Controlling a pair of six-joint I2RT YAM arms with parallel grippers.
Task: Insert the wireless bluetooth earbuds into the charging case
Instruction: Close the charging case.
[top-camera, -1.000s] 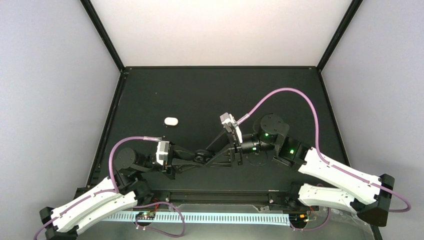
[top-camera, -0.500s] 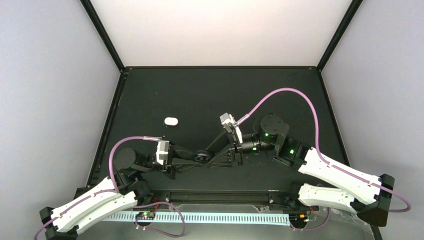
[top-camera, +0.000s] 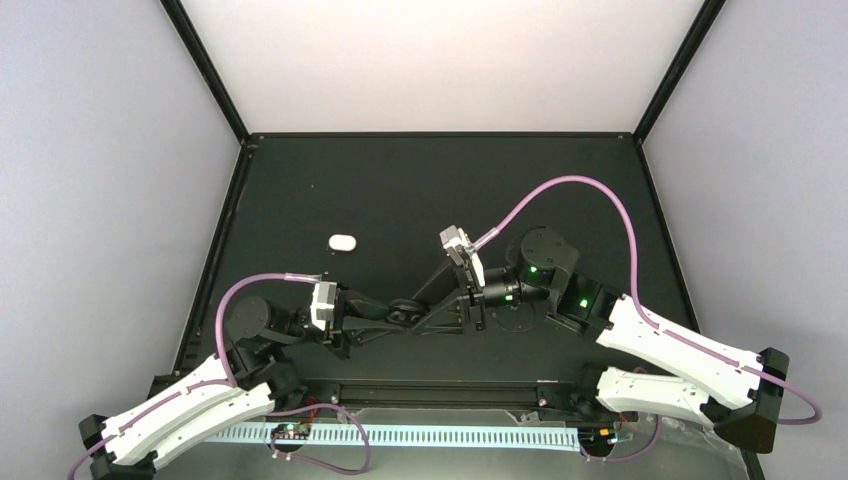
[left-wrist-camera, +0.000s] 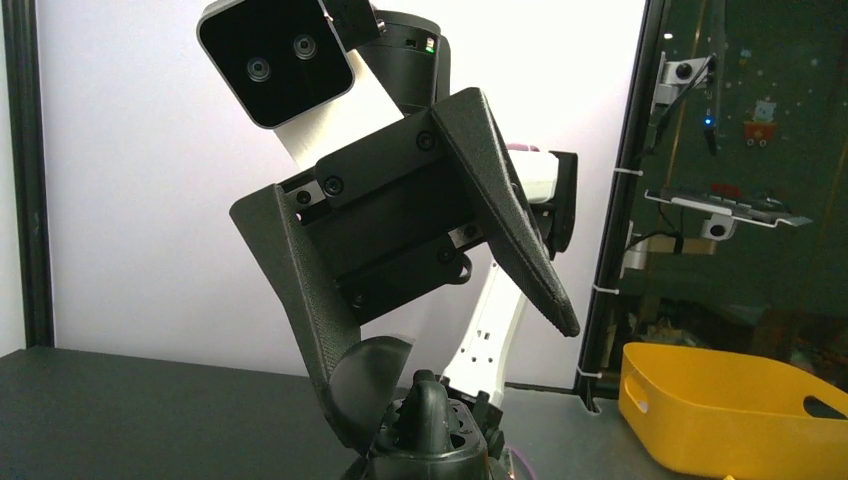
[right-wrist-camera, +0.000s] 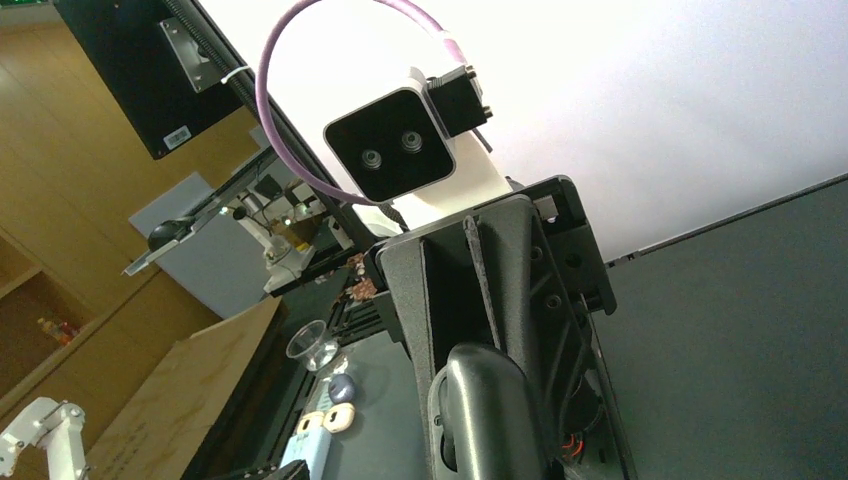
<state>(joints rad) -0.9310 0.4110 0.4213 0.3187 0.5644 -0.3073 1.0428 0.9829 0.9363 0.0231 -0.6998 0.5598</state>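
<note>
A black charging case (left-wrist-camera: 430, 440) with its domed lid (left-wrist-camera: 372, 385) open sits at my left gripper's fingertips. A black rounded piece stands up from its base; I cannot tell whether it is an earbud. The case also shows in the right wrist view (right-wrist-camera: 485, 415). My left gripper (top-camera: 392, 318) (right-wrist-camera: 475, 335) has its fingers close together on the case. My right gripper (top-camera: 415, 312) (left-wrist-camera: 455, 370) is spread wide open, one finger (left-wrist-camera: 300, 300) touching the lid. A white oval case (top-camera: 342, 241) lies shut on the mat, far left. No white earbuds show clearly.
The two arms meet low over the near middle of the black mat (top-camera: 420, 190). A yellow bin (left-wrist-camera: 720, 400) stands off the table's near side. A clear cup (right-wrist-camera: 313, 343) and small items lie on a surface beyond the near edge.
</note>
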